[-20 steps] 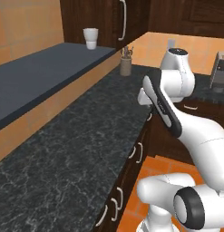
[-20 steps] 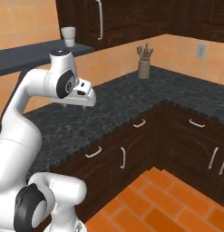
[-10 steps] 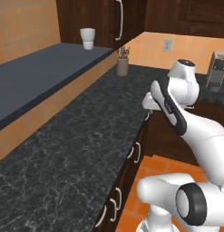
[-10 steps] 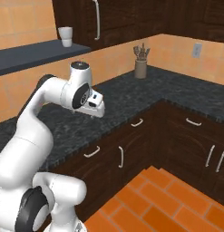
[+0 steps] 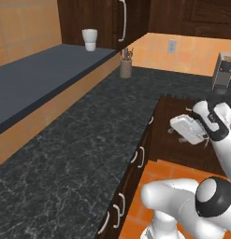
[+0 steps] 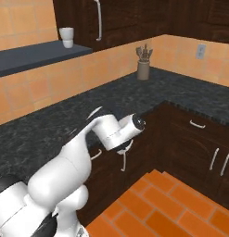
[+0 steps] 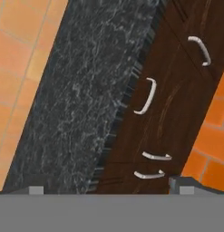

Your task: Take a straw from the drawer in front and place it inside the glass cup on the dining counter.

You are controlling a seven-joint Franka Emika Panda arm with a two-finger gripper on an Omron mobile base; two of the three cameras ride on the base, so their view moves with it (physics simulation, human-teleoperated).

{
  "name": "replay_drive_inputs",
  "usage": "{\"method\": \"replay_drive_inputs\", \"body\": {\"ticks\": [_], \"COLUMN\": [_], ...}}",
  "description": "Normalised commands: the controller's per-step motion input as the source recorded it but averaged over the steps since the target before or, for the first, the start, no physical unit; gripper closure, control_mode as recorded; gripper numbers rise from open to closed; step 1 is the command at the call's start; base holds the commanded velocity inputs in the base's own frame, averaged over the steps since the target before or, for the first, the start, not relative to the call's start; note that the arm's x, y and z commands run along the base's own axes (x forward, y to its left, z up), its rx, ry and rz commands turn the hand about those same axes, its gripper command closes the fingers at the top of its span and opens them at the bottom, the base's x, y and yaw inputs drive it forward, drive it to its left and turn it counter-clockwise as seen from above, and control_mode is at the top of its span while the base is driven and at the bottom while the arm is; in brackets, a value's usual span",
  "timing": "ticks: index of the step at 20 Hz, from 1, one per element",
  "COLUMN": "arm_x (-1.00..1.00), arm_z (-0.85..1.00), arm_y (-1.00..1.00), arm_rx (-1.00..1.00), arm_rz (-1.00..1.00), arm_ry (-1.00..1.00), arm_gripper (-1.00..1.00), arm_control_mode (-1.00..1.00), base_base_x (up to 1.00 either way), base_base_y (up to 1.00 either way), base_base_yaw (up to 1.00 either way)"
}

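end effector point(image 7: 106, 188): jaws wide apart, empty, off the black tabletop point(image 7: 81, 86) edge | drawer point(image 7: 165, 108): shut, dark front, silver handle point(image 7: 147, 96), just beside edge | orange floor point(image 6: 181, 203): open

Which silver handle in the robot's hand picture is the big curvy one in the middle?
It's the drawer handle just beside the black counter edge, a long bowed bar at mid-height. The others sit near the top corner or as two short bars low down.

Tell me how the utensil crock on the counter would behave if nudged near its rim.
Taller than wide, with tools sticking out above, the utensil crock would probably tip under a high nudge. It looks ceramic: likely rigid, breakable. On the polished-looking black counter, a low push may slide it.
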Motion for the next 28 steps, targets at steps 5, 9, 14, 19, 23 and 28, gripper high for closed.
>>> {"method": "replay_drive_inputs", "body": {"ticks": [5, 9, 14, 19, 23, 28], "arm_x": [0.55, 0.39, 0.24, 0.07, 0.13, 0.24], "arm_z": [-0.61, -0.75, -0.67, -0.47, -0.38, -0.39], "arm_y": [0.07, 0.01, 0.23, 0.15, 0.01, 0.1], "arm_rx": [0.34, 0.25, 0.19, 0.07, 0.0, 0.0], "arm_rz": [0.0, 0.0, -0.04, -0.03, 0.0, 0.0], "arm_ry": [0.0, 0.07, 0.11, 0.11, 0.01, 0.0], "arm_gripper": [-1.0, -1.0, -1.0, -1.0, -1.0, -1.0], "arm_control_mode": [-1.0, -1.0, -1.0, -1.0, -1.0, -1.0], "base_base_x": [0.0, 0.0, 0.0, 0.0, 0.0, 0.0], "base_base_y": [0.0, 0.0, 0.0, 0.0, 0.0, 0.0], "base_base_yaw": [0.0, 0.0, 0.0, 0.0, 0.0, 0.0]}}
